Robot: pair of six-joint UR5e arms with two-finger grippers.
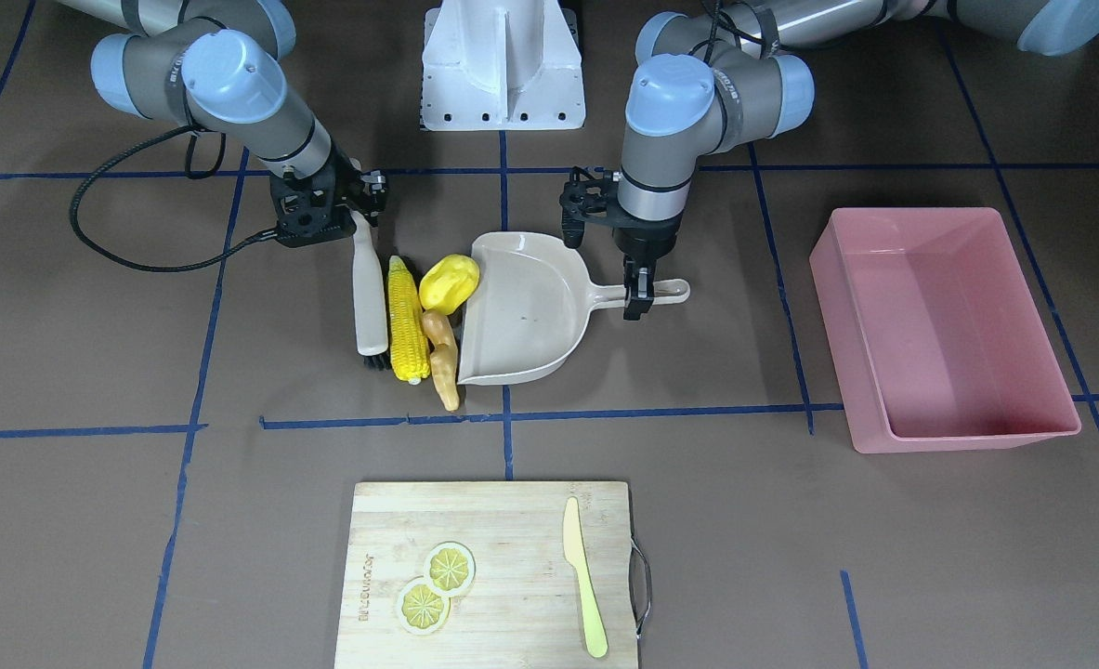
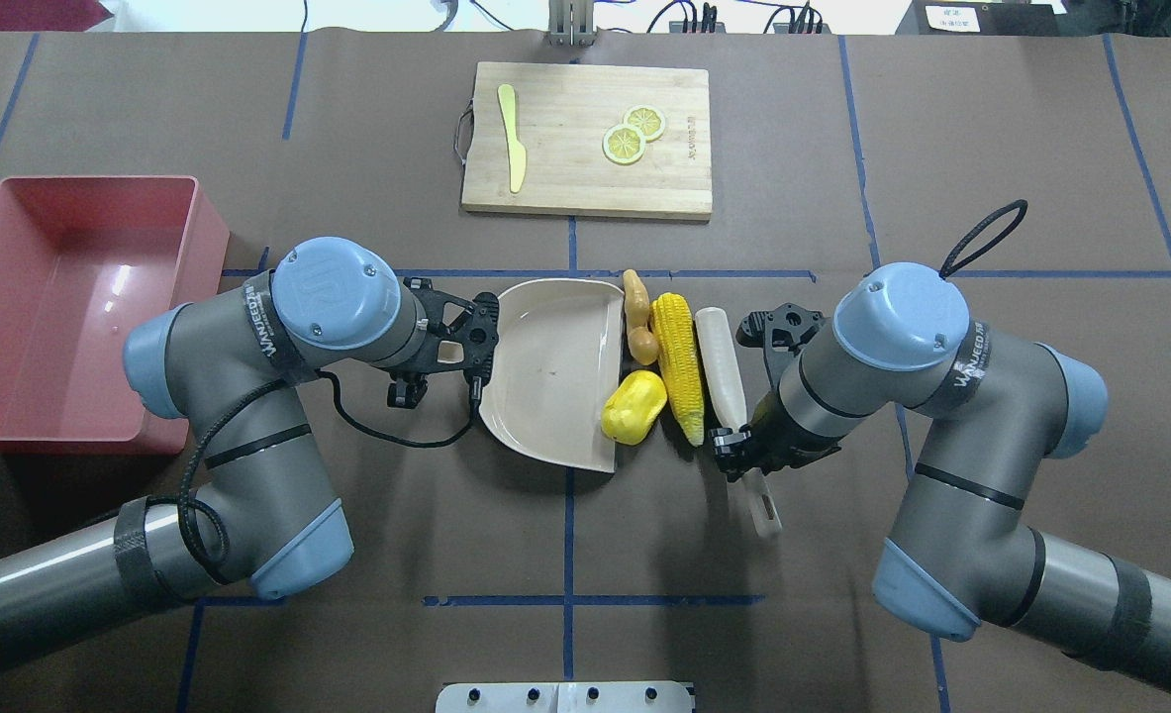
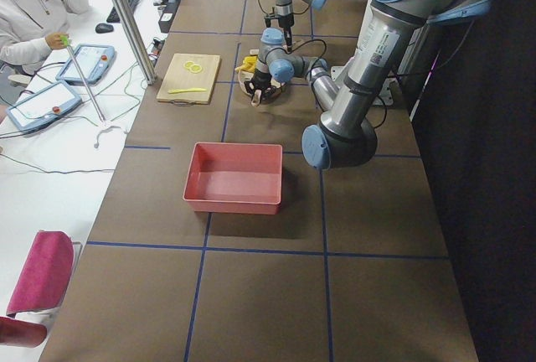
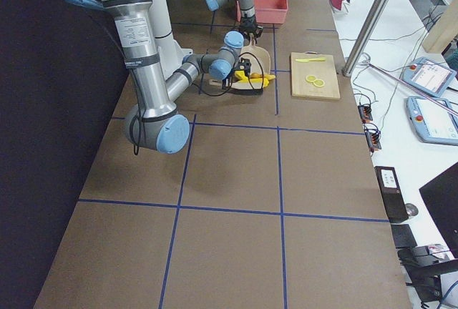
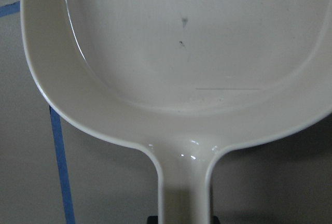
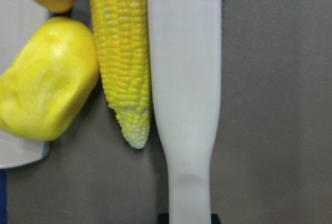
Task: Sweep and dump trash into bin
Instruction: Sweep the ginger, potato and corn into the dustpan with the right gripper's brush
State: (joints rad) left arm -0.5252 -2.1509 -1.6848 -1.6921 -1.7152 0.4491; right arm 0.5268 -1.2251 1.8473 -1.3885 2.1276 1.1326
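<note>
The yellow corn cob (image 1: 403, 321), rounded yellow lump (image 1: 449, 282) and tan ginger root (image 1: 441, 348) lie in a tight row at the mouth of the beige dustpan (image 1: 526, 311). My left gripper (image 1: 639, 295) is shut on the dustpan's handle; the left wrist view shows the empty pan (image 5: 181, 53). My right gripper (image 1: 360, 216) is shut on a white brush (image 1: 370, 297) that lies against the corn's outer side, as the right wrist view shows for the brush (image 6: 184, 79) and corn (image 6: 122, 42). The pink bin (image 2: 11, 297) stands empty at my far left.
A wooden cutting board (image 2: 565, 168) at the far table edge carries two lemon slices (image 2: 633, 134) and a pale yellow knife (image 2: 512, 144). The robot's white base (image 1: 503, 65) is behind the dustpan. Operators' desks flank the table in the side views.
</note>
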